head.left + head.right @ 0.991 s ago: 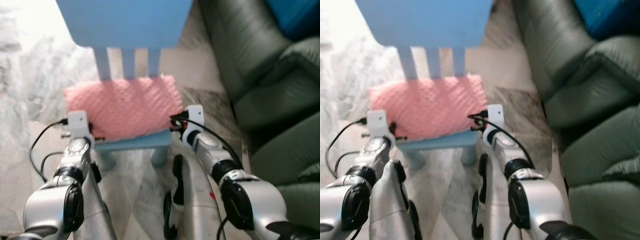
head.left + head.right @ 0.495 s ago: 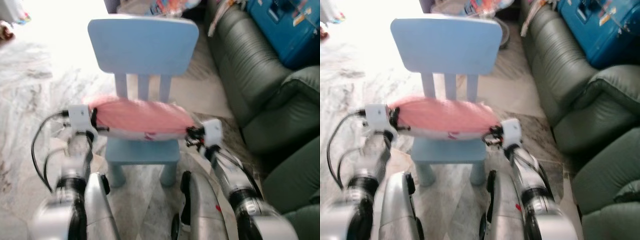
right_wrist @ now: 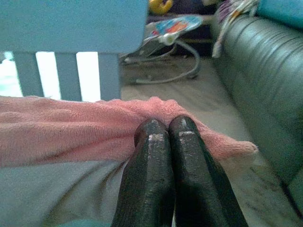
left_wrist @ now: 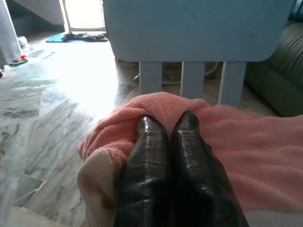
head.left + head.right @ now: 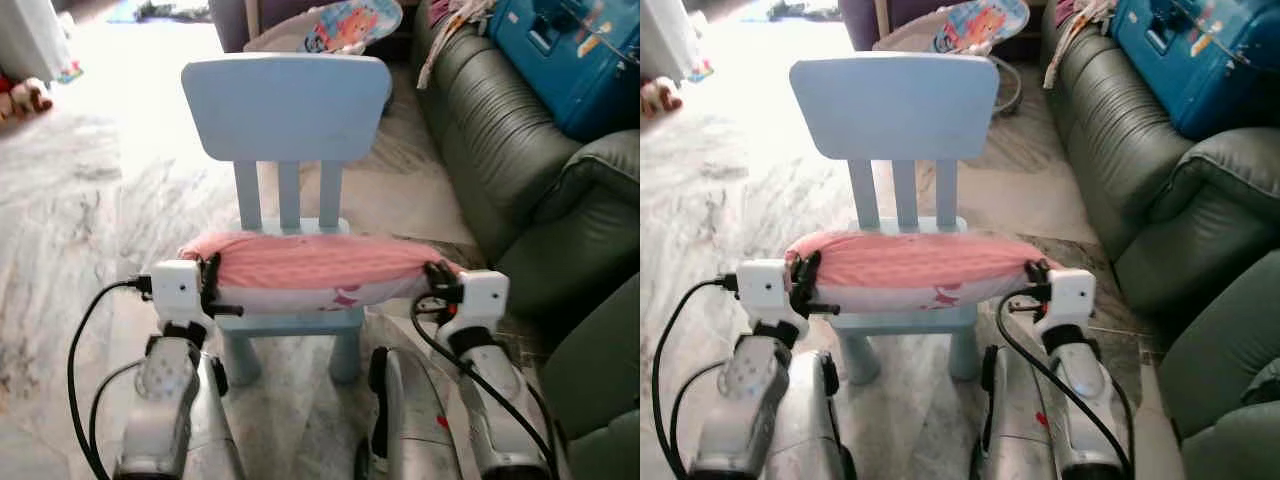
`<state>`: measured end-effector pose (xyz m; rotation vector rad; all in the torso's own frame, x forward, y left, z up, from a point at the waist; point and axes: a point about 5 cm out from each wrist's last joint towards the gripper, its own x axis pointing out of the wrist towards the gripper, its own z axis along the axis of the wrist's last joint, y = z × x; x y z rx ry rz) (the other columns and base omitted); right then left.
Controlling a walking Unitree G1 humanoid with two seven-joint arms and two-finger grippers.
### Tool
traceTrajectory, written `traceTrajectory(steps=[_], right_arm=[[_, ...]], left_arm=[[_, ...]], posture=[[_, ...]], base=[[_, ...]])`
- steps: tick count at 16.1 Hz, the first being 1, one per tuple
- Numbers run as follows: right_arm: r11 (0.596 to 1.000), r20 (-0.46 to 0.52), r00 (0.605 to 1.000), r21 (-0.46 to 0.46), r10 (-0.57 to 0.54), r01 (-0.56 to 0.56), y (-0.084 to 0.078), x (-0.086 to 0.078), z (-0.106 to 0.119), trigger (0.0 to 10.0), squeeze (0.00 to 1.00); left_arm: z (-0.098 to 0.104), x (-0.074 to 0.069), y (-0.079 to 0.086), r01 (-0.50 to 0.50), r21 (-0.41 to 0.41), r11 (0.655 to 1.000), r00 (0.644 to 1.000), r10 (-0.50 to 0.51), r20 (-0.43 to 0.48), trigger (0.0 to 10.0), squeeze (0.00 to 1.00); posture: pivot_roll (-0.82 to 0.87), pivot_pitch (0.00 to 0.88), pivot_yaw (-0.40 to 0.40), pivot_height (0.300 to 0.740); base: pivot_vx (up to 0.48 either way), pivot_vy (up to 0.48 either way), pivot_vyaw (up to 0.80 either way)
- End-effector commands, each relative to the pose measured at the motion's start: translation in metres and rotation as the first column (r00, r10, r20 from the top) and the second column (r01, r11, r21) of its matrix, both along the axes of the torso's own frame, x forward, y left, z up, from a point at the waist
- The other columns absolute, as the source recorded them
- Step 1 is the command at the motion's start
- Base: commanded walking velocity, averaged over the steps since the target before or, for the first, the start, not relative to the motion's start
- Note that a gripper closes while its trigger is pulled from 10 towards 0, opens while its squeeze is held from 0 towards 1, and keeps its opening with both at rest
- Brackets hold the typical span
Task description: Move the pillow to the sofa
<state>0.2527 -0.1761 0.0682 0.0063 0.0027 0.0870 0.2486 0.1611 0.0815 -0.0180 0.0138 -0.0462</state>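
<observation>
Pickup done: left claw (image 4: 168, 137) and right claw (image 3: 163, 130) each pinch an end of the pink pillow (image 5: 315, 262), held just above the blue chair (image 5: 290, 100); carry to green sofa (image 5: 500, 150) remains

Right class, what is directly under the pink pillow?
The blue chair's seat lies below the pillow, mostly covered. The left gripper and right gripper pinch its ends.

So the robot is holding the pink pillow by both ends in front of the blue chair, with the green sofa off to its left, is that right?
Not quite: the green sofa lies to the robot's right, as the left eye view shows. The rest holds: the left gripper and right gripper pinch the ends of the pink pillow in front of the blue chair.
</observation>
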Motion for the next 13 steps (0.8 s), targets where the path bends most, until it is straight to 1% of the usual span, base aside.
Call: traceTrajectory(steps=[1,2,4,6,10,11,12,13], right_arm=[[1.000,0.002,1.000,0.016,-0.025,0.025,-0.004,-0.002,0.005,0.0,0.00],[0.999,0.007,1.000,0.033,-0.016,0.016,-0.003,-0.002,0.009,0.0,0.00],[0.999,0.010,1.000,0.026,-0.028,0.028,-0.002,0.003,0.015,0.0,0.00],[1.000,0.022,1.000,0.025,-0.012,0.012,-0.001,0.009,0.020,0.0,0.00],[0.999,0.013,1.000,0.035,-0.020,0.020,-0.005,0.014,0.024,0.0,0.00],[0.999,0.011,1.000,0.037,-0.021,0.021,-0.006,0.014,0.024,3.5,0.00],[0.999,0.010,1.000,0.037,-0.022,0.021,-0.006,0.015,0.025,3.5,0.00],[0.998,0.009,1.000,0.052,-0.029,0.029,-0.008,0.017,0.026,10.0,0.00]], left_arm=[[0.004,-0.004,0.003,-0.037,0.008,0.999,0.999,0.037,0.004,0.0,0.00],[0.007,-0.006,0.002,-0.043,0.017,0.999,0.999,0.043,0.004,0.0,0.00],[0.014,-0.005,-0.002,-0.023,0.030,0.999,1.000,0.023,0.010,0.0,0.00],[0.016,-0.004,-0.002,-0.035,0.028,0.999,0.999,0.034,0.017,0.0,0.00],[0.013,-0.010,-0.007,-0.020,0.028,0.999,1.000,0.020,-0.011,0.0,0.00],[0.013,-0.010,-0.007,-0.020,0.028,0.999,1.000,0.020,-0.014,0.0,0.00],[0.013,-0.010,-0.008,-0.020,0.028,0.999,1.000,0.021,-0.016,0.0,0.00],[0.012,-0.009,-0.009,-0.011,0.030,1.000,1.000,0.011,-0.018,0.0,0.00]], posture=[[0.00,0.000,0.003,0.498],[-0.01,0.000,0.007,0.498],[0.00,0.000,0.008,0.498],[0.00,0.000,0.004,0.529],[0.01,0.000,-0.008,0.562],[0.01,0.000,-0.008,0.567],[0.00,0.000,-0.009,0.572],[-0.01,0.000,-0.007,0.581]], base=[[0.000,0.000,0.00],[0.000,0.000,0.00],[0.000,0.000,0.00],[0.000,0.000,0.00],[0.000,0.000,0.00],[0.000,0.000,0.00],[0.000,0.000,0.00],[0.000,0.000,0.00]])
